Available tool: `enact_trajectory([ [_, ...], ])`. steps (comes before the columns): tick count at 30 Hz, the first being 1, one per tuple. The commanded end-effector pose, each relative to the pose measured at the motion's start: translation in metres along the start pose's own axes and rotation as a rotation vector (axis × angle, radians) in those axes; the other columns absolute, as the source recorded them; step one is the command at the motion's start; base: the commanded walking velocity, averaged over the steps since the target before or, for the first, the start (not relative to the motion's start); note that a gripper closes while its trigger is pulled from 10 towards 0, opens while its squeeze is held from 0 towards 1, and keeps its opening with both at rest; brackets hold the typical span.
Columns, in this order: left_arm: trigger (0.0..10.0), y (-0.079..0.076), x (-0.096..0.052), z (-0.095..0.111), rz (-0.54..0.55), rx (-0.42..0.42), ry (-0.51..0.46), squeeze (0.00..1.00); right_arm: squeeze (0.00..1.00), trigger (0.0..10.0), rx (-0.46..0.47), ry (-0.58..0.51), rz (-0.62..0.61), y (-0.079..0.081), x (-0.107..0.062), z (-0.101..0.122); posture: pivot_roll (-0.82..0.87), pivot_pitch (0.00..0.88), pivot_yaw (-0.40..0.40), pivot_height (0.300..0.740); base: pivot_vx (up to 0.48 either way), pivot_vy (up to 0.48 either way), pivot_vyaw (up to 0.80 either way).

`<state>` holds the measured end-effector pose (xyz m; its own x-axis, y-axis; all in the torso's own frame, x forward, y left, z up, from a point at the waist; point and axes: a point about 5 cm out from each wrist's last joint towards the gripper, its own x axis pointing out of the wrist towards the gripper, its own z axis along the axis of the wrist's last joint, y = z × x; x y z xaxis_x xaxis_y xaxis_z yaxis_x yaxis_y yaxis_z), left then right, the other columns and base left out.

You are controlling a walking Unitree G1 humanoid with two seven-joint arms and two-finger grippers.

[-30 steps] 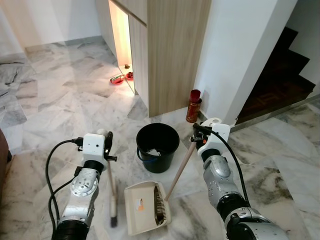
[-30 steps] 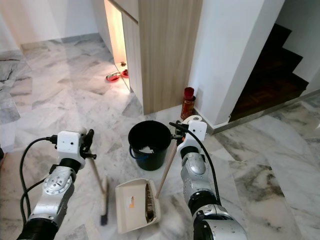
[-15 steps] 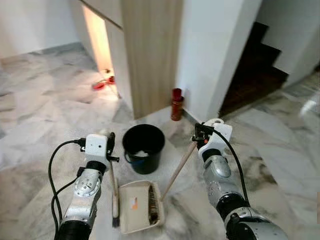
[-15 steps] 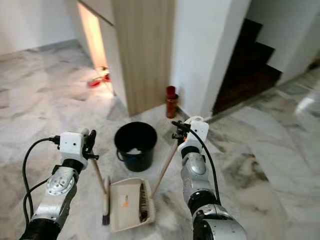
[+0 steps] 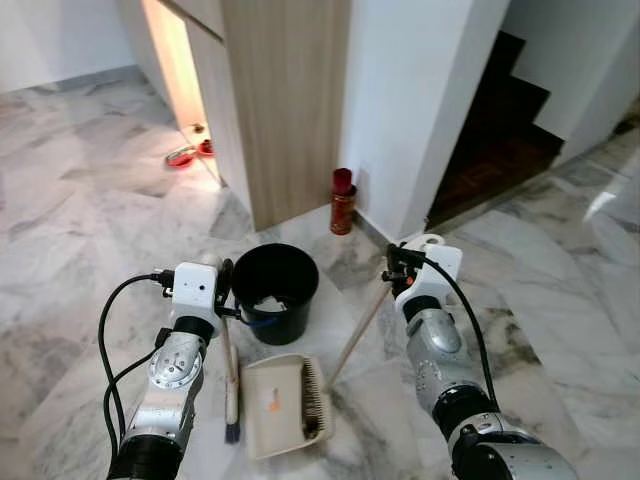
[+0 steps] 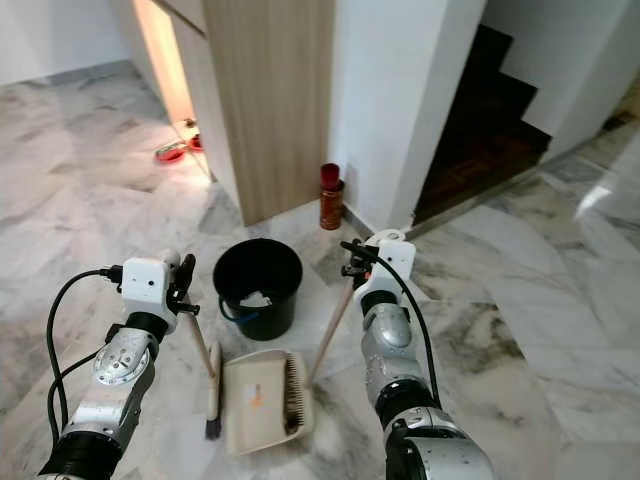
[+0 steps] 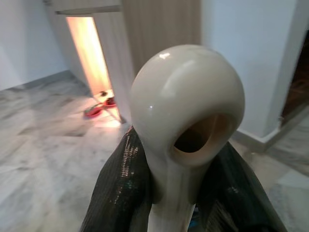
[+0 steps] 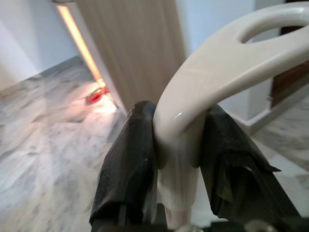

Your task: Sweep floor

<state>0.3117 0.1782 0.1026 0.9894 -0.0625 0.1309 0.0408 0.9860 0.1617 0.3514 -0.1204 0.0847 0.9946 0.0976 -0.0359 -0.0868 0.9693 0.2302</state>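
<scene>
My left gripper [image 5: 222, 290] is shut on the cream top of a short broom [image 5: 231, 385] that stands upright, its dark bristles on the marble floor [image 5: 90, 220]. In the left wrist view the fingers [image 7: 118, 193] clamp the broom's rounded handle end [image 7: 186, 121]. My right gripper [image 5: 396, 268] is shut on the cream handle neck of the dustpan [image 5: 288, 405], whose wooden pole [image 5: 358, 330] slants down to the beige pan lying flat between my arms. The right wrist view has the fingers [image 8: 130, 164] pinching that neck [image 8: 217, 67]. A black bucket [image 5: 267, 290] with white scraps inside stands just behind the pan.
A wooden cabinet [image 5: 285, 100] and white wall [image 5: 420, 90] rise behind the bucket, with a red bottle [image 5: 342, 202] at their foot. Dark stairs [image 5: 510, 110] go up at the right. Red slippers [image 5: 188, 153] lie by the lit gap at the left.
The camera has turned and shifted, so the whole scene slid left and closer to the stairs. Both grippers keep the same hold on broom and dustpan.
</scene>
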Motion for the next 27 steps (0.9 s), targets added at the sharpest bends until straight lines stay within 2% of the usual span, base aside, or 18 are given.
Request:
enact_trajectory([
  [1,10.0,0.003,0.001,0.006,0.008,0.01,-0.038,0.0,0.0,10.0,-0.001,-0.083,0.016,0.003,0.006,0.019,0.0,0.0,-0.001,0.74,0.0,0.0,0.0],
  [3,10.0,0.003,0.0,0.006,0.01,0.011,-0.035,0.0,0.0,10.0,-0.003,-0.134,0.031,0.003,0.006,0.027,0.0,0.0,-0.001,0.74,0.0,0.0,0.0],
  [11,10.0,0.005,-0.001,0.004,0.013,0.015,-0.028,0.0,0.0,10.0,-0.065,-0.163,0.088,0.006,0.001,0.028,0.0,0.0,0.0,0.74,0.0,0.0,0.0],
  [17,10.0,0.004,-0.002,0.003,0.011,0.014,-0.026,0.0,0.0,10.0,-0.068,-0.127,0.033,-0.003,-0.001,0.021,0.0,0.0,0.003,0.74,0.0,0.0,0.0],
  [27,10.0,0.005,-0.002,0.003,0.009,0.015,-0.027,0.0,0.0,10.0,-0.083,-0.135,-0.003,-0.011,0.002,0.027,0.0,0.0,0.003,0.74,0.0,0.0,0.0],
])
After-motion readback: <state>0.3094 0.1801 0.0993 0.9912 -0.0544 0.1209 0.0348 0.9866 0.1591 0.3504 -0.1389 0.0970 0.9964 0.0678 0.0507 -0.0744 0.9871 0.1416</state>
